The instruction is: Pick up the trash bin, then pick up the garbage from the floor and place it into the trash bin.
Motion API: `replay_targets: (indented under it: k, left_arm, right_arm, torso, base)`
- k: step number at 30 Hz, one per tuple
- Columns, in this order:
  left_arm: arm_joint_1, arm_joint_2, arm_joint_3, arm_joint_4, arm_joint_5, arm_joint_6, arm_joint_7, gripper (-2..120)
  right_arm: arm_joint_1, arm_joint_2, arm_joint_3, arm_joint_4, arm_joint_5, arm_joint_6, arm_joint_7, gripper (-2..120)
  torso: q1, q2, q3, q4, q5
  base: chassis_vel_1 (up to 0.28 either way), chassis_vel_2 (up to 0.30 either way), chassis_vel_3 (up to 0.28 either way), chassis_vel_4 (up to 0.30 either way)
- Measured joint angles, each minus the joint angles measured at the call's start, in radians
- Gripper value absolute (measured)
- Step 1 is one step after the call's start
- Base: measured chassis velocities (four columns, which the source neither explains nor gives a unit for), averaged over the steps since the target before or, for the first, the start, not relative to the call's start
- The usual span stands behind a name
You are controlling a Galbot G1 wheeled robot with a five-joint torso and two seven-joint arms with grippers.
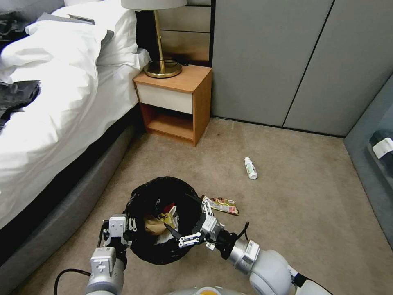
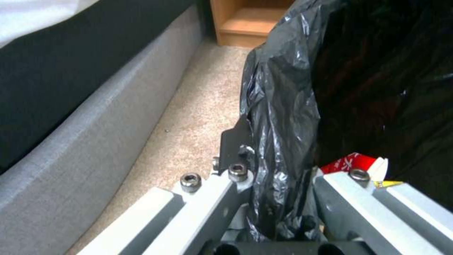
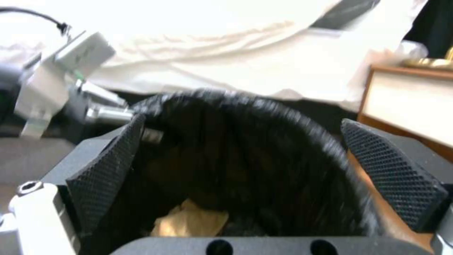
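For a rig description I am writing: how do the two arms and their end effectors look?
Both arms have silver-grey rounded metal links. The left end effector has light grey finger bars with silver hex bolts and a black cable looping near its wrist. The right end effector has a white and black body, black cable, and black cross-hatched pads.

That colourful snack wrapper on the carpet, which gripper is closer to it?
Right. The right gripper hangs open over the trash bin, beside the snack wrapper; the left gripper clamps the bin's left rim.

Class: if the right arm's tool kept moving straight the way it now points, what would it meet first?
Probably the inside of the black-bag-lined trash bin: the open right tool points into its mouth, toward the brown paper bag; depth unclear.
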Motion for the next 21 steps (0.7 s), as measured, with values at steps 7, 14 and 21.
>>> replay_targets:
  k: [7,14,21]
  left_arm:
    - [-0.003,0.009,-0.01,0.014,-0.001,0.0,0.0,1]
    - [-0.014,0.016,-0.011,0.03,-0.004,0.0,0.0,1]
    - [-0.024,0.026,-0.022,0.04,-0.022,0.0,-0.001,1]
  right_arm:
    - [-0.001,0.009,0.091,0.147,0.006,0.004,0.068,100]
    - [-0.111,0.072,0.268,0.277,-0.024,0.008,0.17,100]
    - [-0.347,0.176,0.512,0.328,-0.052,0.086,0.284,100]
  torso:
    - [0.0,0.0,0.0,0.0003,-0.0003]
    - [0.0,0.0,0.0,-0.0002,-0.0002]
    - [0.0,0.0,0.0,0.0001,-0.0001]
  base:
    - [0.0,0.0,0.0,0.0]
    - [0.0,0.0,0.0,0.0]
    - [0.0,0.0,0.0,0.0]
